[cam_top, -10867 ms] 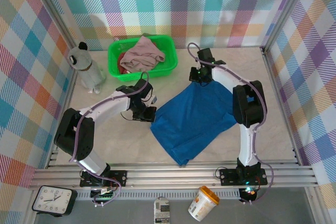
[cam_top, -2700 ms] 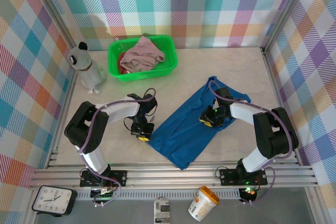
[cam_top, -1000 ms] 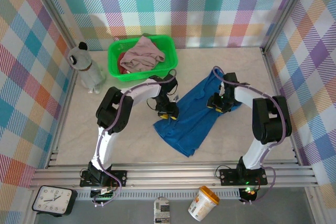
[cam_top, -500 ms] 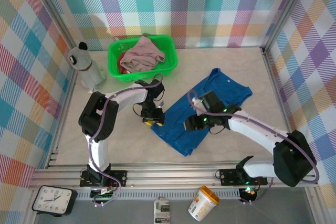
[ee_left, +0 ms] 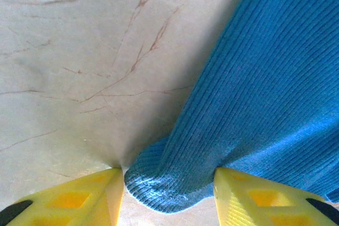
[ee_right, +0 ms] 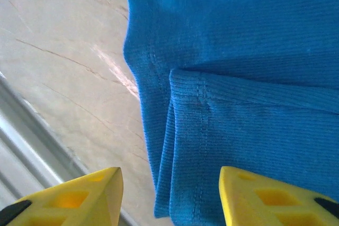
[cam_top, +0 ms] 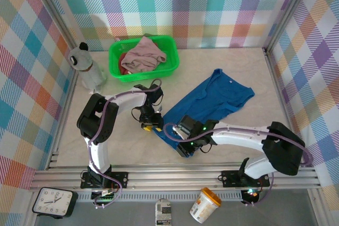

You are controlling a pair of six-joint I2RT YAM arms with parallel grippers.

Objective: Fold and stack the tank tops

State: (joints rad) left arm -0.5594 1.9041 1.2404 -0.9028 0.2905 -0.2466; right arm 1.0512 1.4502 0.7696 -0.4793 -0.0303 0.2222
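1. Sitting at the far left of the tabletop (cam_top: 254, 67), a green basket (cam_top: 148, 75) holds the pink tank top (cam_top: 143, 52). The top is bunched up and heaped above the rim. A sliver of the dark red tank top (cam_top: 122, 56) shows beneath it at the basket's left side.
2. The blue tank top (cam_top: 212, 104) lies outside the basket, spread on the tabletop right of centre. It lies on a slant, with its neck and straps toward the far right and its bottom end toward the near middle.
3. The left gripper (cam_top: 151, 126) sits low at the blue top's left corner. In the left wrist view its yellow fingers (ee_left: 79, 199) stand apart. A rounded corner of the blue cloth (ee_left: 265, 78) lies between them without being pinched.
4. The right gripper (cam_top: 184, 149) sits at the near end of the blue top. In the right wrist view its fingers (ee_right: 79, 194) are also apart. They straddle a stitched edge where one layer of blue cloth (ee_right: 238, 35) lies over another, and nothing is clamped.
5. A bottle (cam_top: 87, 70) stands upright on the tabletop left of the basket, near it but not touching.
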